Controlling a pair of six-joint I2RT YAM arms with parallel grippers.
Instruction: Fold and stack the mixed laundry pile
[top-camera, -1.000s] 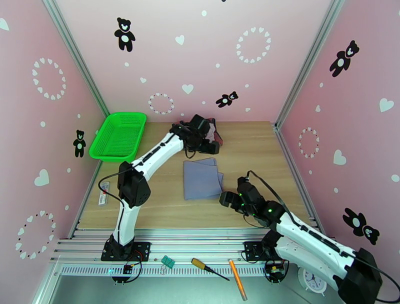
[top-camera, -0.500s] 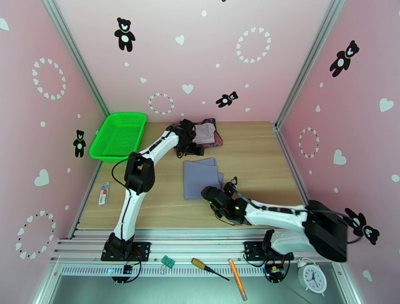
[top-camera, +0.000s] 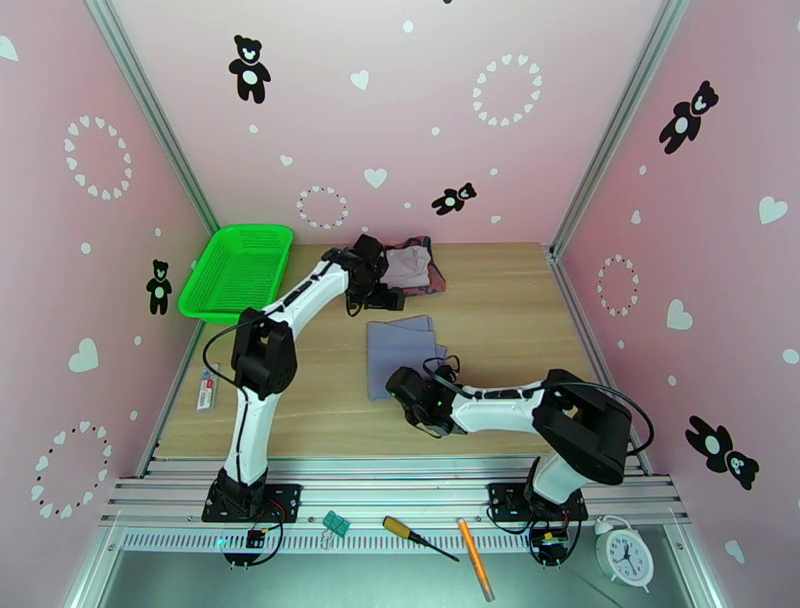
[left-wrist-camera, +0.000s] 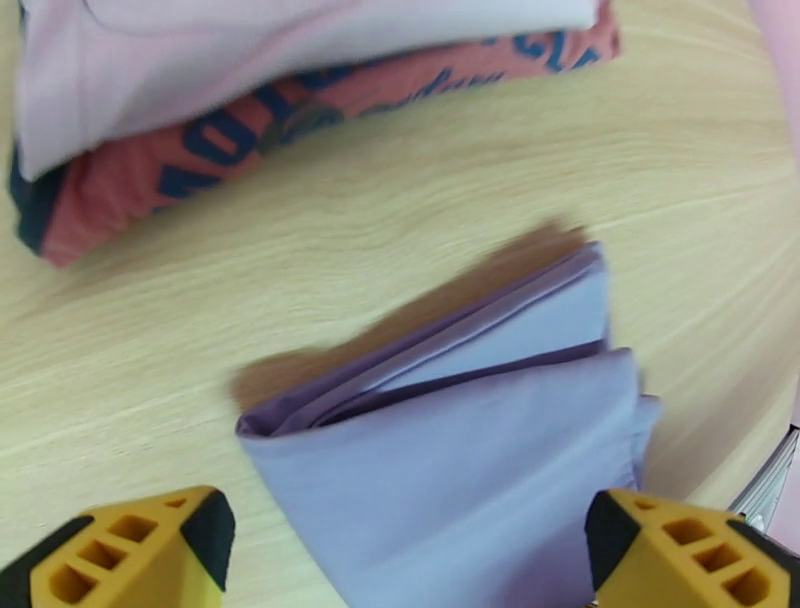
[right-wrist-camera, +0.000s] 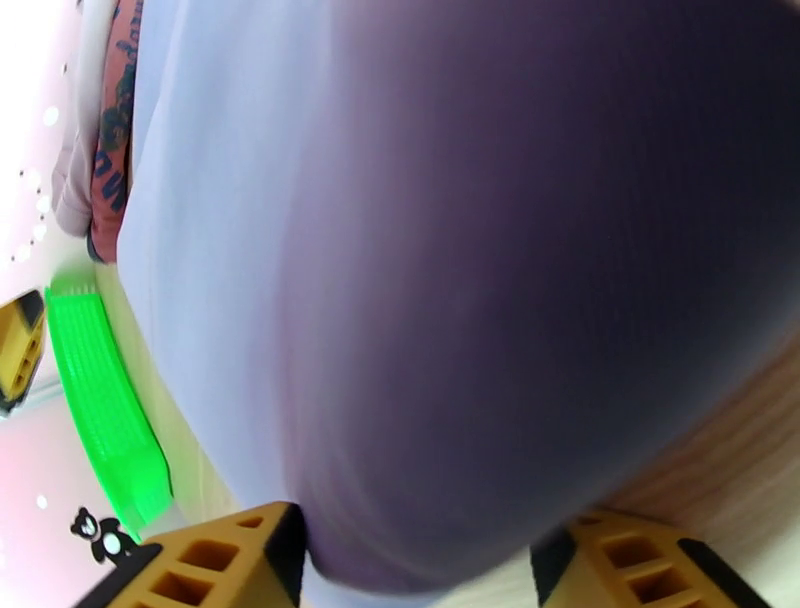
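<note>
Blue-grey folded cloth (top-camera: 403, 355) lies flat mid-worktop, several layers, open folds toward the far edge. Beyond it, at the far edge, a pale shirt (top-camera: 410, 265) sits folded on a rust-red top (top-camera: 432, 283), well apart from the cloth. Right pincer (top-camera: 405, 385) is down at the cloth's near edge. In the wrist view its yellow fingers (right-wrist-camera: 210, 560) stand either side of the bulging hem with cloth between them, but cannot tell whether they bite yet. Left pincer (left-wrist-camera: 400, 560) is spread wide and empty, hovering over bare worktop (top-camera: 500, 300) between the stack and the cloth's far edge. Judgement: the step is taking up the folded cloth to carry it onto the stack. Get every layer into the bite, not just the top one, and close fully before lifting. Lift low and slow so the folds do not drop open; the left pincer is well placed to catch the far edge if they sag. Land it square on the pale shirt. Against a second ago: the right arm reached in from the near right corner, with its pincer off the cloth's near right corner. It has since swung across, elbow folded, to the near edge. The left pincer was over the stack and has drawn back to its near left side. Cloth, stack and green mesh basket (top-camera: 240, 270) at the far left corner have not shifted.
</note>
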